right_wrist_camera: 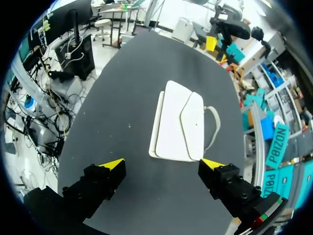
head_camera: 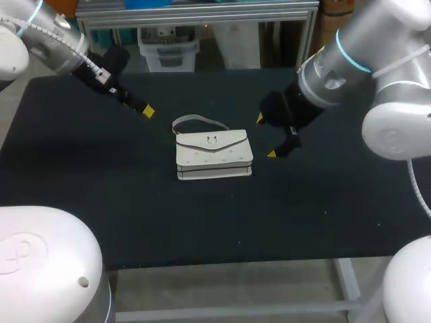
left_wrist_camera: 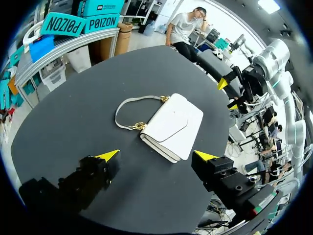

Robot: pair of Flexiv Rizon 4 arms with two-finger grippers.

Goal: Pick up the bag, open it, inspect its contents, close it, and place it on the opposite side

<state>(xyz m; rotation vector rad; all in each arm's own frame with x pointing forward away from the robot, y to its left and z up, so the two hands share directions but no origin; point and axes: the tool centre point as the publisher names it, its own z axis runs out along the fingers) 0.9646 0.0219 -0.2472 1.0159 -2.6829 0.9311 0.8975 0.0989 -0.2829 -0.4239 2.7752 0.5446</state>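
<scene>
Between left claw (left_wrist_camera: 156,154) and right claw (right_wrist_camera: 162,162), closed white bag (head_camera: 213,156), contents unseen.

No legible print on the bag (head_camera: 214,156)

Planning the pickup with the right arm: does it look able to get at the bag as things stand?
Probably yes: the right arm hangs just beside the bag, jaws open, with only bare table between them; the left arm is well clear.
</scene>
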